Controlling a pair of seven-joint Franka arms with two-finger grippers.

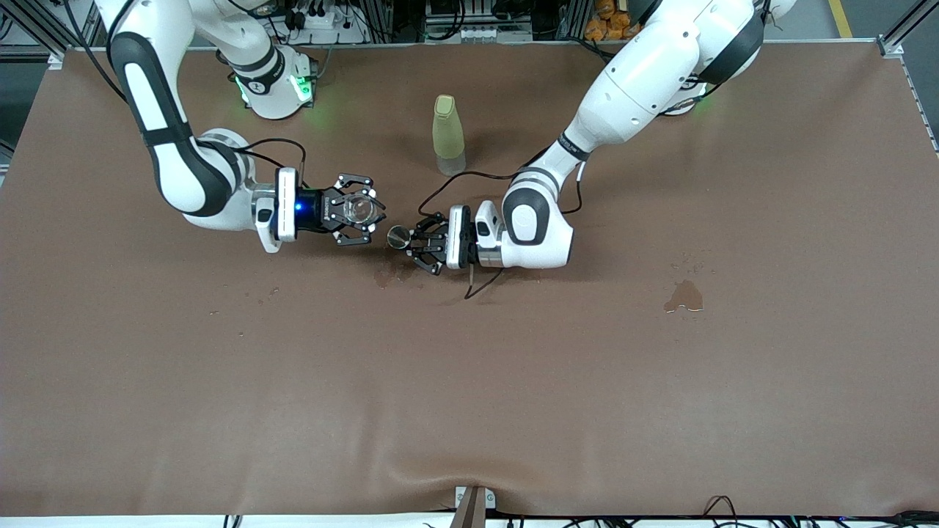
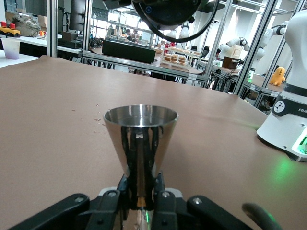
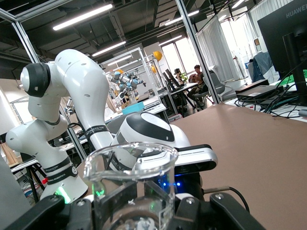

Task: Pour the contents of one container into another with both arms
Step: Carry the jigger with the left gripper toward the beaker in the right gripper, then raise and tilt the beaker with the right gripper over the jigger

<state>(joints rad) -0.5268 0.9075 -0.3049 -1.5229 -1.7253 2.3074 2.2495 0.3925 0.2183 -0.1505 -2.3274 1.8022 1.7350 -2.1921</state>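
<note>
In the front view my right gripper (image 1: 361, 210) is shut on the tiny clear glass cup (image 1: 359, 207), held upright over the middle of the table. In the right wrist view the cup (image 3: 130, 184) stands between the dark fingers (image 3: 111, 201) of that gripper (image 3: 136, 208). My left gripper (image 1: 413, 240) is shut on the thin waist of the shiny metal jigger (image 1: 399, 236), close beside the cup and a little toward the front camera. The left wrist view shows the jigger (image 2: 140, 136) upright, mouth up, in the left gripper (image 2: 140, 191). Cup and jigger are apart.
A tall pale yellow-green bottle (image 1: 448, 133) stands farther from the front camera than both grippers. A wet patch (image 1: 392, 275) lies on the brown mat under the left gripper. Another wet patch (image 1: 684, 295) lies toward the left arm's end.
</note>
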